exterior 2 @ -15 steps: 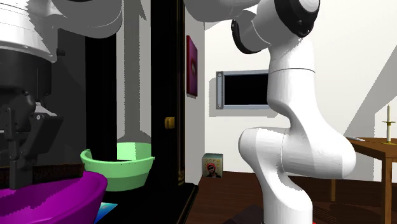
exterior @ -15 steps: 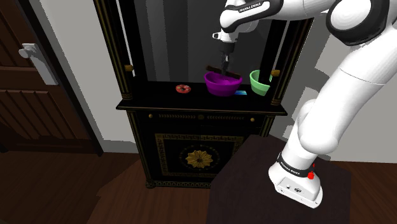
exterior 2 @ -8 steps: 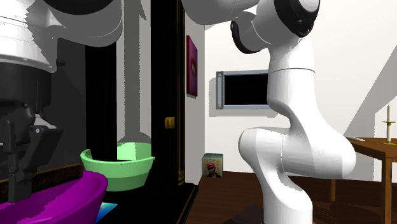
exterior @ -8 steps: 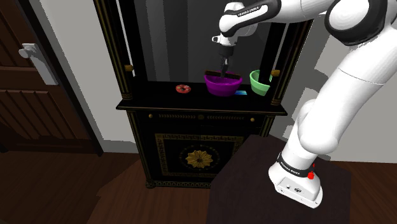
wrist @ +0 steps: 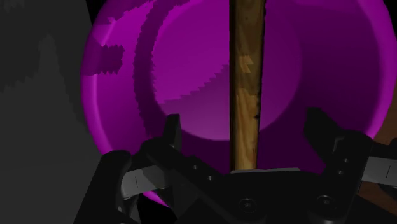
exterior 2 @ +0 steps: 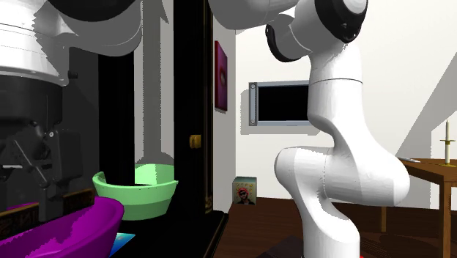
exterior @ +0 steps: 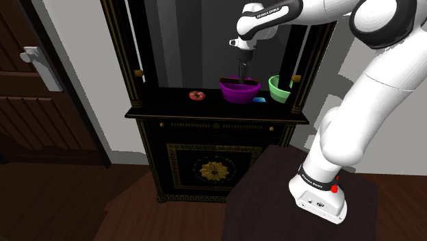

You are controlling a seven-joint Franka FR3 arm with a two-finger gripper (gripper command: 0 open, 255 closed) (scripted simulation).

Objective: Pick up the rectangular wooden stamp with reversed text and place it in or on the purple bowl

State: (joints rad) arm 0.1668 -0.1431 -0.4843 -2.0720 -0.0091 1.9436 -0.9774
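Placement looks nearly done: the wooden stamp (wrist: 245, 95) lies across the purple bowl (wrist: 121, 127), seemingly resting in it. The jaws stand wide apart astride the stamp, touching neither it nor the bowl. Next calls for a straight lift toward twelve o'clock in the shoulder view, keeping off the green bowl (exterior: 279, 87) at three o'clock.

**Arm** (exterior: 345, 130): glossy white rounded links with dark grey joint rings.
**Base** (exterior: 317, 195): white housing with a black collar (exterior: 312, 176) just above it and a red dot (exterior: 334, 189) on its side.
**Link farthest from base:** black band with white lettering (exterior: 263, 9).
**Tool** (exterior: 241, 74): all black, angular body, two fingers (wrist: 170, 130), small round screw heads (wrist: 245, 203) and pale labels (wrist: 130, 184) on the finger carriers.
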